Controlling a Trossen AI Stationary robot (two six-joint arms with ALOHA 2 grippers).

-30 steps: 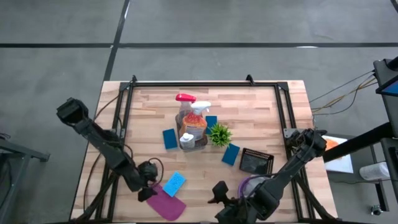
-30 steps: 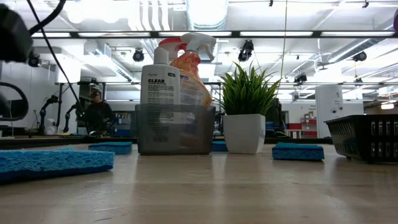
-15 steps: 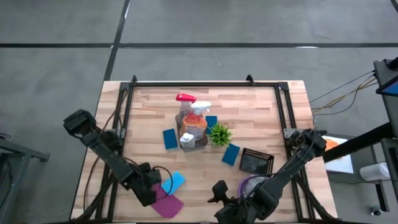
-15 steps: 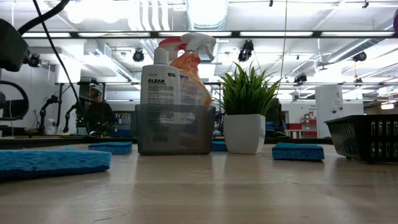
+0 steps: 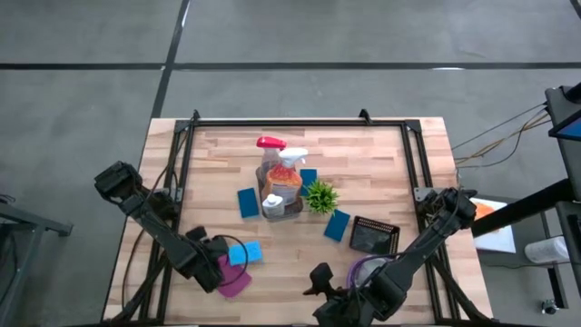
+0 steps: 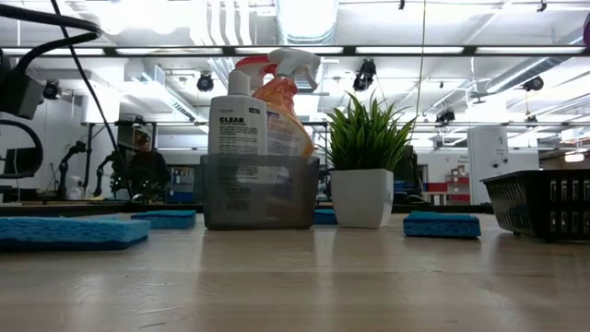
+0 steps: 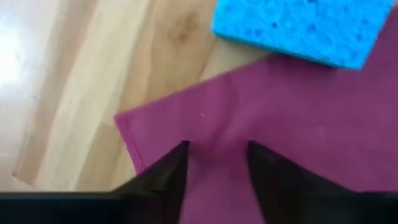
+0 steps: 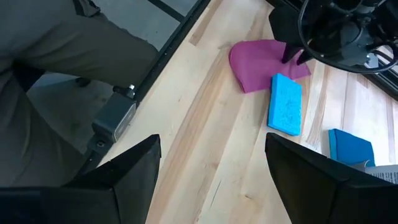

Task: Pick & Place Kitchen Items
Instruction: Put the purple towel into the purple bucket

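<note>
The left gripper [image 7: 214,149] had come down, its jaws half-closed, pinching the magenta cloth [image 7: 298,130] beside a sponge [image 7: 298,28]; lifting looked next; right jaws open.

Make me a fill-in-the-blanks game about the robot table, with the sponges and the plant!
1. The left gripper is down on the ____ cloth.
2. The sponge touching that cloth is ____.
3. The plant stands in a ____ pot.
4. The spray bottle with the red trigger stands beside one with a ____ trigger.

Missing words: magenta; blue; white; white
</note>
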